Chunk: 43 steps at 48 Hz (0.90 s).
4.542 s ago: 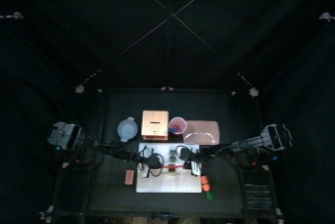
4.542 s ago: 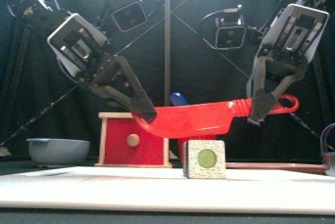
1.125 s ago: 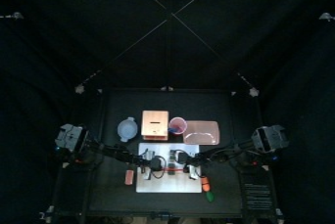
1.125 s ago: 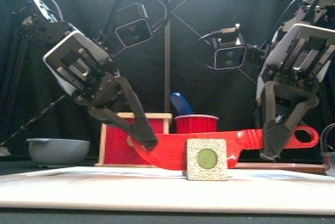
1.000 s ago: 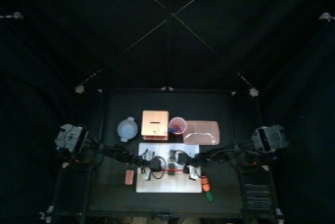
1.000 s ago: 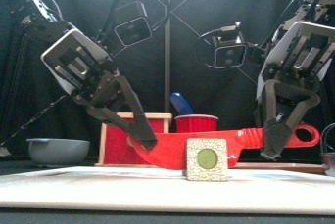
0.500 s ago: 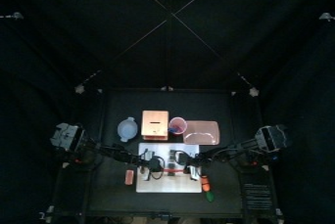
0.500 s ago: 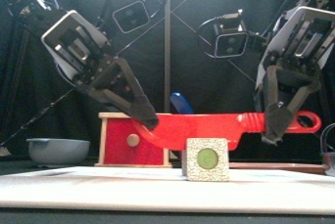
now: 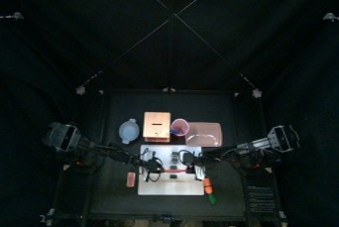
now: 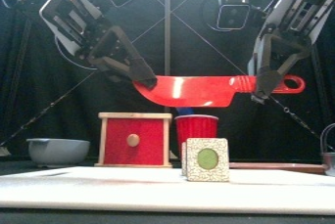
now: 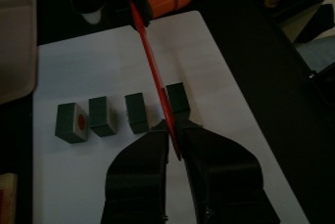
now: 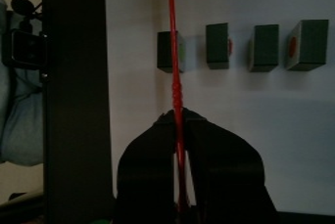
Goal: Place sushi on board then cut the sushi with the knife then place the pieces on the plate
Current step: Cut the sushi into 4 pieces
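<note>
1. Red knife (image 10: pixel 197 89) hangs level above the white board (image 10: pixel 78 184), with its long axis left to right and the handle to the right. Your left gripper (image 10: pixel 141 75) and right gripper (image 10: pixel 262 91) each pinch one end.
2. For the sushi pieces (image 10: pixel 205 159), the front view gives you one end face. The wrist views show four in a row on the board, apart.
3. Behind the board stand a wooden box (image 10: pixel 135 140), a red cup (image 10: pixel 197 128) and a bowl (image 10: pixel 59 150).

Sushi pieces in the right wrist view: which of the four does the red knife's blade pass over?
The end piece nearest the edge of the white board. The red knife crosses it, while the other three lie clear of the blade, all to one side.
</note>
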Tool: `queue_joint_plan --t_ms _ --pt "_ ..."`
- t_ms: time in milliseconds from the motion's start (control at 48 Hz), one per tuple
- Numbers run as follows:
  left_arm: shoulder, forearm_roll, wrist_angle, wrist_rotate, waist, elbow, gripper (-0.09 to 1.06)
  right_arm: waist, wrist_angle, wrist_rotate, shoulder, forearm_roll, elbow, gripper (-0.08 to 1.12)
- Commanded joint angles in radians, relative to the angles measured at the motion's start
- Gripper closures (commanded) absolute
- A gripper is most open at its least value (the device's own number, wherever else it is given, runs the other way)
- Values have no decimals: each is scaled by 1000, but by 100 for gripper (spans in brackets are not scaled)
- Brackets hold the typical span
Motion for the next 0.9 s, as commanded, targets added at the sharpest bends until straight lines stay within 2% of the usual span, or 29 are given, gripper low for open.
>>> queue_joint_plan --t_ms 21,292,479,604,771,896 --pt "-31 6 -6 2 23 -11 38 -18 0 -2 -32 -11 -21 64" --pt "-52 18 -8 2 55 -3 22 -29 8 -2 -43 -28 -11 64" --pt "-110 35 -29 2 87 20 21 -63 25 0 -104 -43 26 64" --pt "-146 40 -72 2 100 52 21 -100 41 0 -184 -48 77 64" --pt "-166 40 -170 2 118 109 21 -189 71 0 -298 -77 156 64" --pt "-166 40 -227 2 135 135 21 -279 135 0 -391 -114 199 64"
